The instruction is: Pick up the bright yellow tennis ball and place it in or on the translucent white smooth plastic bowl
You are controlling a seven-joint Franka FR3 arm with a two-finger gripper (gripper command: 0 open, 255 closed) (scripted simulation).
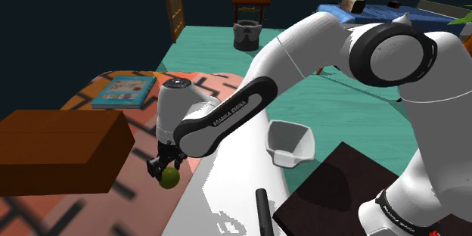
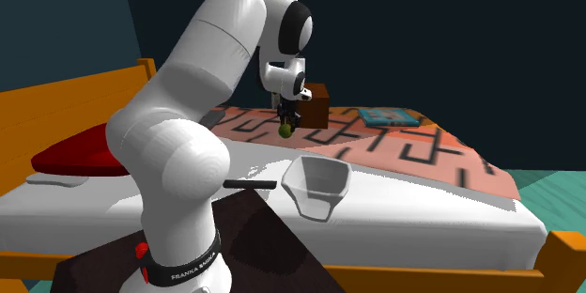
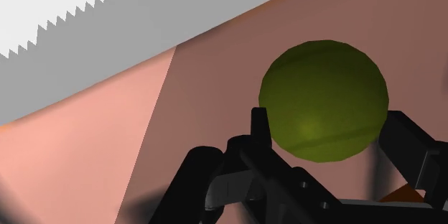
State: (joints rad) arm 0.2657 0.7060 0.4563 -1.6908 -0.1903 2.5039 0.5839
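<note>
Counting one yellow-green tennis ball [image 3: 323, 100], clasped between the black gripper's [image 1: 166, 168] fingers, hanging above the patterned bedspread [image 2: 413, 155]. One white bowl [image 1: 290, 142], inside bare, sits well apart, off the white sheet [image 2: 423, 208].

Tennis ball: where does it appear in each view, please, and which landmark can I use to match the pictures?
Shoulder view: lower left of the middle, the tennis ball hangs in the black jaws, left of the white bowl.
Second exterior view: above the middle, the ball is behind the bowl and to its left.
Wrist view: the ball is clasped between the jaws, over the pinkish cover.
Shared landmark: the jaws that clasp the ball.
</note>
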